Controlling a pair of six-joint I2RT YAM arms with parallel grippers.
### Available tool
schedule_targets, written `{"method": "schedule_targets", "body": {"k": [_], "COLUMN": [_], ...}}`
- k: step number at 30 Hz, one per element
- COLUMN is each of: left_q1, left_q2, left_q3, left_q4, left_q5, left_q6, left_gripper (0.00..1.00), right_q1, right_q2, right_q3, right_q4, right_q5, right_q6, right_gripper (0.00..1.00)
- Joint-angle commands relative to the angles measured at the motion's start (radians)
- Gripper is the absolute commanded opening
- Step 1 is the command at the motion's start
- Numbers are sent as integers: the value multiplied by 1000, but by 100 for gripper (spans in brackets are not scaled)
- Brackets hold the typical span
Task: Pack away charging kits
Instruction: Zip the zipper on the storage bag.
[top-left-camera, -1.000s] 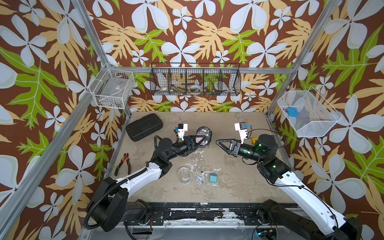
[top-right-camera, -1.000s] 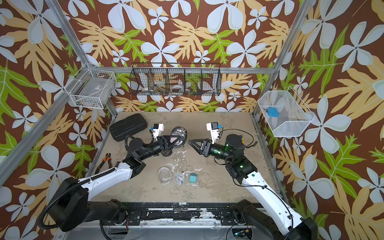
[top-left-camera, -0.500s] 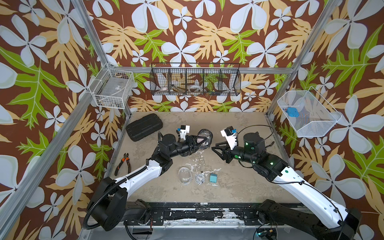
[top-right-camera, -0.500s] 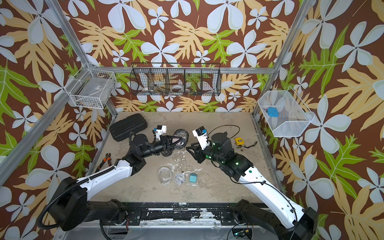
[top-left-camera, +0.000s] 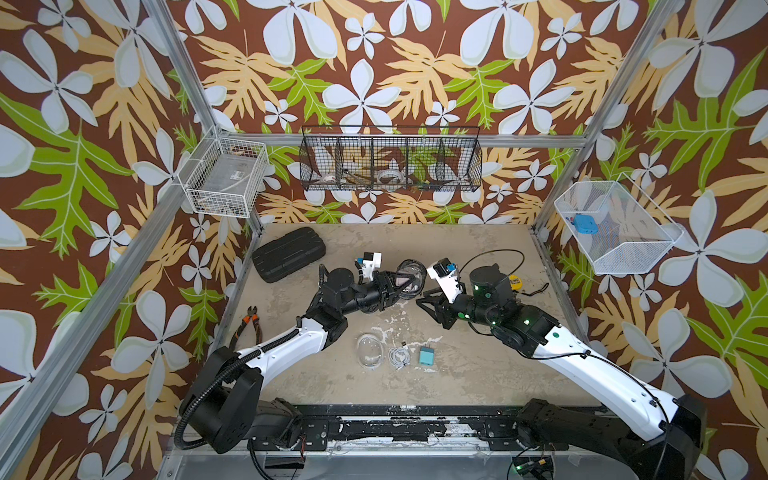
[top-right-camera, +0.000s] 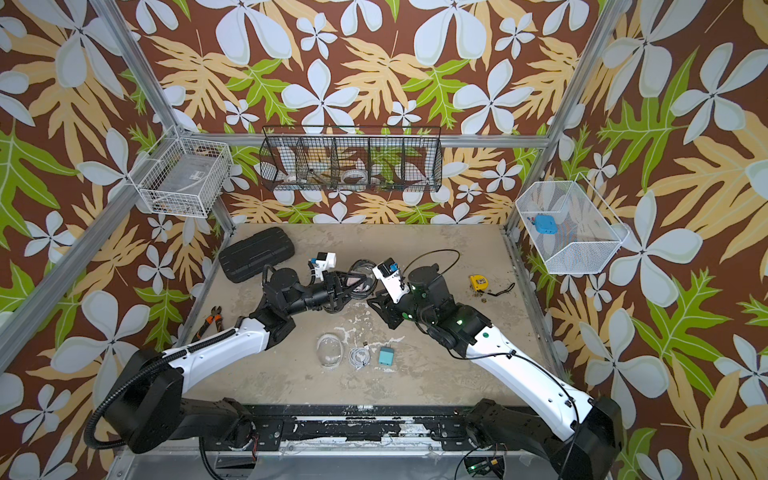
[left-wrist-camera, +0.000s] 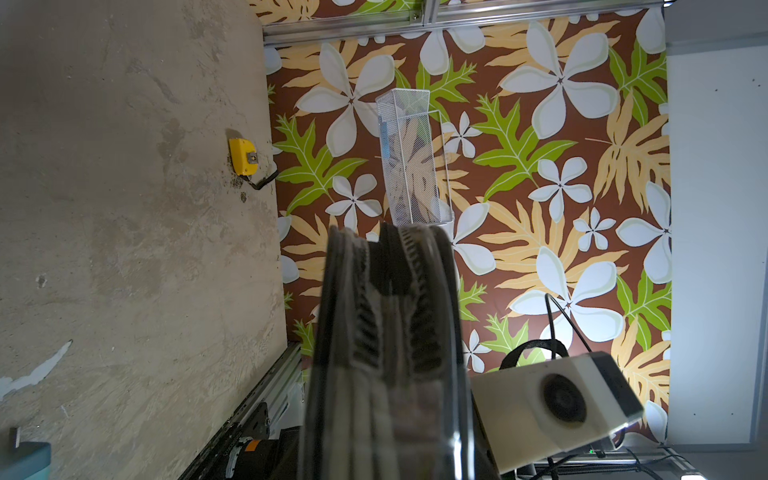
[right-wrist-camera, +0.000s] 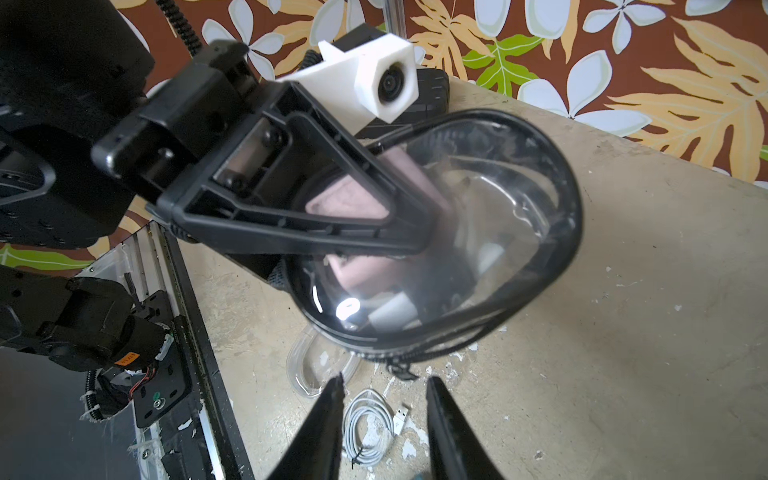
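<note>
Robot lab test cell, a scuffed tabletop (top-left-camera: 457, 374) boxed in by an aluminium frame (top-left-camera: 532, 141), printed leaf-and-flower wall panels (top-left-camera: 361, 91), a white wire basket (top-left-camera: 224, 178) on the left wall, a black wire rack (top-left-camera: 390, 158) on the far wall, a white mesh bin (top-left-camera: 615, 232) on the right wall, a left arm (top-left-camera: 286, 349) and a right arm (top-left-camera: 590, 365) mounted on a chipped black rail (top-left-camera: 395, 424) at the near edge.

From high, both top views give us the whole table (top-left-camera: 457, 374) (top-right-camera: 415, 374), looking down. Our left wrist camera looks from very near along the edge of the pouch (left-wrist-camera: 386, 332) toward a wall (left-wrist-camera: 540, 166); the right wrist camera faces this same pouch (right-wrist-camera: 478, 228) closely.
</note>
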Motion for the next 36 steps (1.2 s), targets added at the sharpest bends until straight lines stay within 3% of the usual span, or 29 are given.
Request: {"method": "schedule_targets", "body": {"k": [1,21,25,28,36], "left_q1": [1,1,1,1,1], "left_q2": [-1,-22,-27,-32,-58], "left_q3": [12,3,-3,-7,-25], "left_q4": [47,15,14,10,-23], "left_q5": [21,56,60,70,91], "left_q6": [-9,27,31,32,49], "left_gripper": [14,14,14,14,7], "right_q1": [1,9,9,9,8], "right_q2": [-2,36,36,30,1], "right_q3": [1,37,33,25,-1], "right_q4": [32,69,67,59,28], "right_q5": [21,41,47,63,179], "right_q6": [-16,9,12,6,-4], "right_gripper": [34,25,17,0,0]}}
